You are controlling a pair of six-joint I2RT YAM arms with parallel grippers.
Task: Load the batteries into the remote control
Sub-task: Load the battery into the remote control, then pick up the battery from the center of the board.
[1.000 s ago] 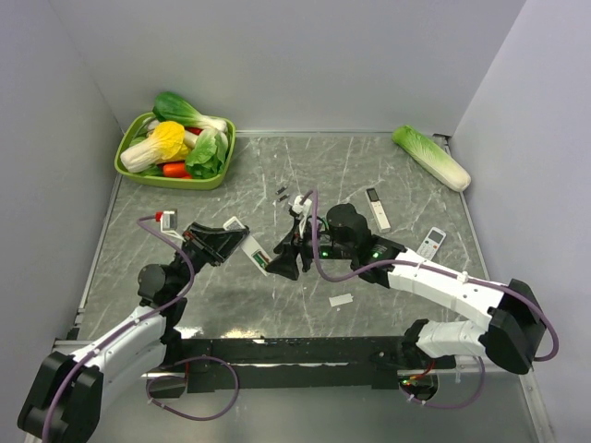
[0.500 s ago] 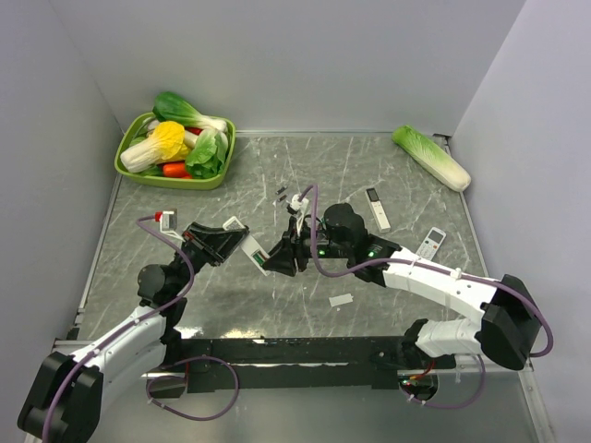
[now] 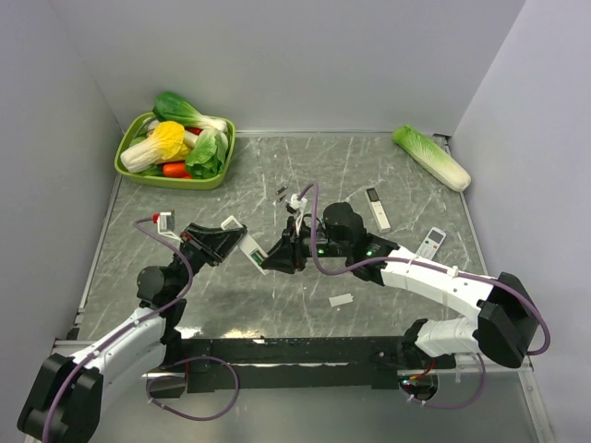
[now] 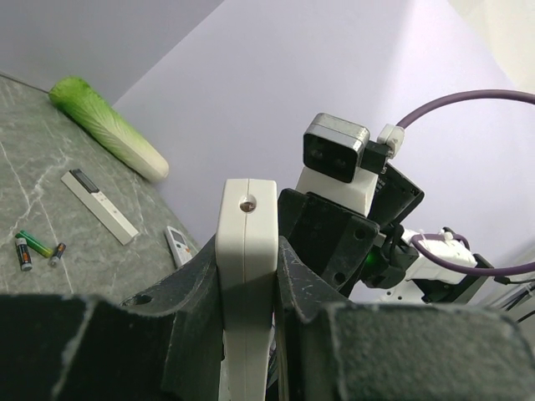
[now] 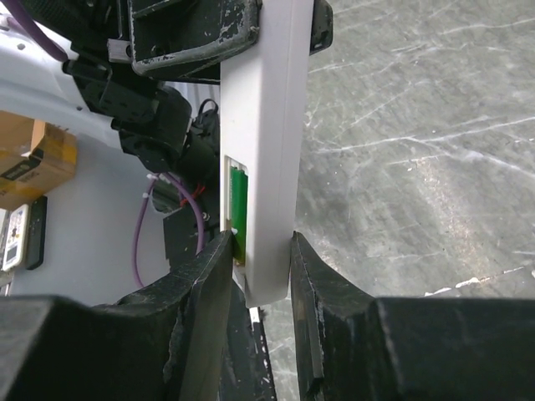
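Overhead view: two robot arms meet over a grey marbled table (image 3: 388, 175). The left tool (image 3: 231, 242) is clamped on one end of the remote control (image 3: 251, 251), a slim white bar held off the table between the arms. The right tool (image 3: 277, 258), which stood a little off to the right a second ago with its jaws wider, has moved in and narrowed onto the bar's other end. Both arms now carry the remote control. A green basket (image 3: 129, 166) of vegetables sits far left, a cabbage (image 3: 431, 157) far right, and a small white sliver (image 3: 341, 300) lies near the right arm.

Left wrist view: the left tool's dark fingers (image 4: 196, 276) press both long sides of the remote control, whose end with a small round window points up. The right arm's wrist camera (image 4: 334, 154) faces back from close behind. Far off on the table lie the batteries (image 4: 35, 243), tiny green and black cylinders, untouched.

Right wrist view: the right tool's jaws sit flush against both sides of the bar's lower end. The green-lined recess (image 5: 238, 205) opens to the left, just above the fingers. I cannot tell whether a cell sits inside.

Judgement: the two-handed hold looks like a regrasp or handover to turn the recess into reach. Loading itself is not yet done.
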